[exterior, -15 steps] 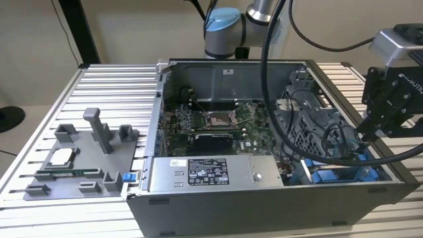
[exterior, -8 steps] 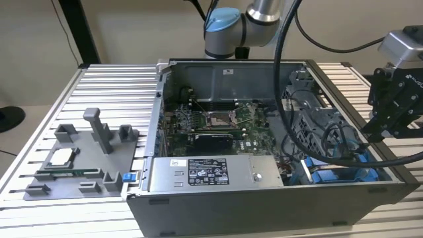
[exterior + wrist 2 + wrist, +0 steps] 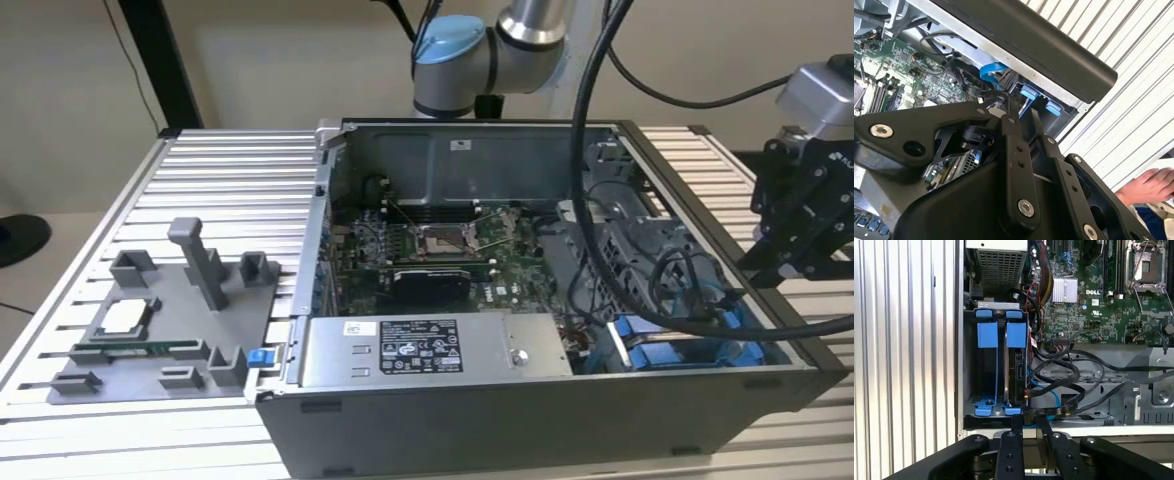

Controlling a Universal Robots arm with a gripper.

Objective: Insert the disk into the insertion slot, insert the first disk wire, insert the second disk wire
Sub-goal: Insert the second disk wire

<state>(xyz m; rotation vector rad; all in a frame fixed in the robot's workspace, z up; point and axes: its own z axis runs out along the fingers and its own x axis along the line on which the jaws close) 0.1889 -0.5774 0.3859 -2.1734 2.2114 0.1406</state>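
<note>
exterior view: the gripper hangs off the open case, on the exterior view's right, over the bench. second wrist view: a hand shows beyond the case. first wrist view: the disk stands edge-on inside the slot; the gripper's grasp cannot be told.

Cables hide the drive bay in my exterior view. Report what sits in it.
Observer: In the first wrist view the insertion slot shows two blue tabs side by side. A dark slab on edge, probably the disk, sits under the tab nearer the motherboard.
Operator: Now check for anyone close to the arm.
Observer: The second wrist view shows a person's hand near the ribbed table.
</note>
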